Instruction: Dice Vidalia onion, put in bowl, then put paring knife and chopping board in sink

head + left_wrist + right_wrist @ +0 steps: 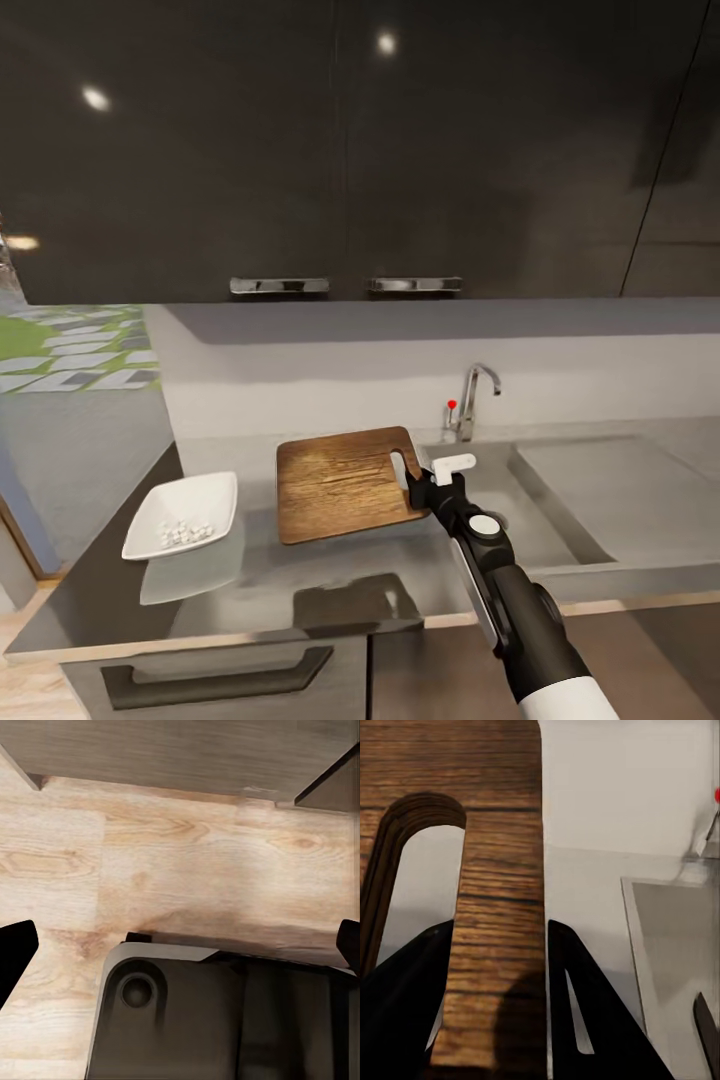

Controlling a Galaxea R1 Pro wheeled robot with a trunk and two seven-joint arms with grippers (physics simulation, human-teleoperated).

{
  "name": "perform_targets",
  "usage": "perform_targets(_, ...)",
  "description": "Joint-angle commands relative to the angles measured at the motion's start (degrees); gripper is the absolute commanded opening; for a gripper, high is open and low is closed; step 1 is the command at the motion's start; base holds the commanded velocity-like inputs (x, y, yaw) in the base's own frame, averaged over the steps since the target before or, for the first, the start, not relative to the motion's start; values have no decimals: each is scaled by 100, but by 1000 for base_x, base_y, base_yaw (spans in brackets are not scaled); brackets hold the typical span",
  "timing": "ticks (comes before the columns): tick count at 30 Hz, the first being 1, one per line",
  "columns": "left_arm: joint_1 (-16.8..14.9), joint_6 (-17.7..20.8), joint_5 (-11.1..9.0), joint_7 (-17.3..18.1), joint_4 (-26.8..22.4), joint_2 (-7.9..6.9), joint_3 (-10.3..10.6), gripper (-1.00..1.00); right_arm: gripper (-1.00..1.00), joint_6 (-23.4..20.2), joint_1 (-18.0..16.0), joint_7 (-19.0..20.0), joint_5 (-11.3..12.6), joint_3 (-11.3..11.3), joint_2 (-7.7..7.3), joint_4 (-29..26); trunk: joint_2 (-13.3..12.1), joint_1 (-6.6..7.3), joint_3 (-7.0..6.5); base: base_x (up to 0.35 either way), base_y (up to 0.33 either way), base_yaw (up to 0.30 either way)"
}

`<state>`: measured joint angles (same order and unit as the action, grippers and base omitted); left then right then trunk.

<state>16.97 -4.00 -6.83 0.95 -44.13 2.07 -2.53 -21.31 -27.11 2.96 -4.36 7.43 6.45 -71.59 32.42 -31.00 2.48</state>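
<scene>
One chopping board [343,483] on the grey table [300,580] just beside the sink [560,500], right gripper [428,478] jaws clamped on its slotted end, one bowl [183,515] of diced onion [183,533] left of the board, left jaws spread over wood floor [187,870], dark wall cabinets [350,140].

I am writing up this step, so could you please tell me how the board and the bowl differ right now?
The board is dark brown wood and flat; the bowl is white with raised sides. The board looks lifted off the countertop, its handle end between the right gripper's fingers, while the bowl sits untouched. The bowl holds diced onion; the board is bare. Both are squarish with rounded corners, left of the sink.
</scene>
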Motion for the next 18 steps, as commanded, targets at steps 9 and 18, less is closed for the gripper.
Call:
perform_targets(9, -1, -4, -55, 10, 0, 4, -10, 100, -100, -31, -5, 4, -56, -5, 14, 100, 10, -4, 10, 113, -187, 0)
perform_targets(18, 2, -4, -56, 10, 1, 4, -10, 100, -100, -31, -5, -4, -56, -6, 15, 103, 10, -4, 10, 89, -234, 0)
